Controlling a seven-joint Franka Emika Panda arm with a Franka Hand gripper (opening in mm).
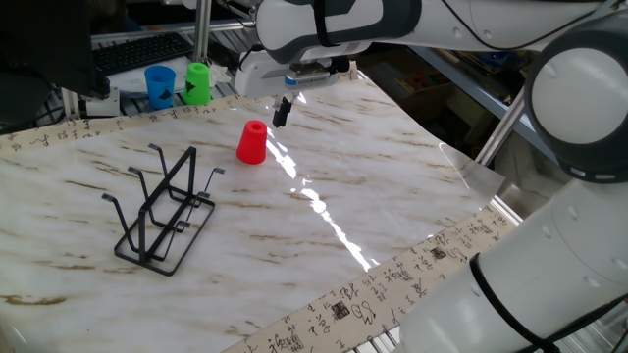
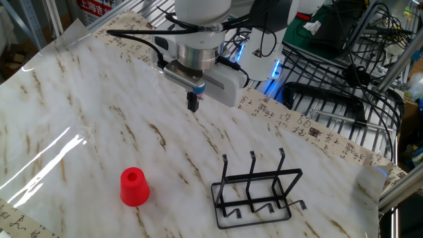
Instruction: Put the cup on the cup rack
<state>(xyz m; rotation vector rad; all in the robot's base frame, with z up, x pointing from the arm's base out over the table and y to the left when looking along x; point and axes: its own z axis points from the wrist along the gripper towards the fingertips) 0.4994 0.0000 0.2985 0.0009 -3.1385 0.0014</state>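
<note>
The red cup point(image 1: 251, 142) stands upside down on the marble table; it also shows in the other fixed view point(image 2: 134, 186). The black wire cup rack point(image 1: 163, 210) stands at the left of the table, apart from the cup, and shows in the other fixed view point(image 2: 259, 190) at the lower right. My gripper point(image 1: 282, 112) hangs above the table just right of the cup and a little higher, fingers together and holding nothing. In the other fixed view the gripper point(image 2: 193, 102) is well behind the cup.
A blue cup point(image 1: 159, 86) and a green cup point(image 1: 198, 83) stand at the table's far edge. A patterned cloth strip point(image 1: 392, 279) borders the table. Cables and metal shelving point(image 2: 344, 73) lie beyond the far side. The robot's white base point(image 1: 579, 245) stands at the right.
</note>
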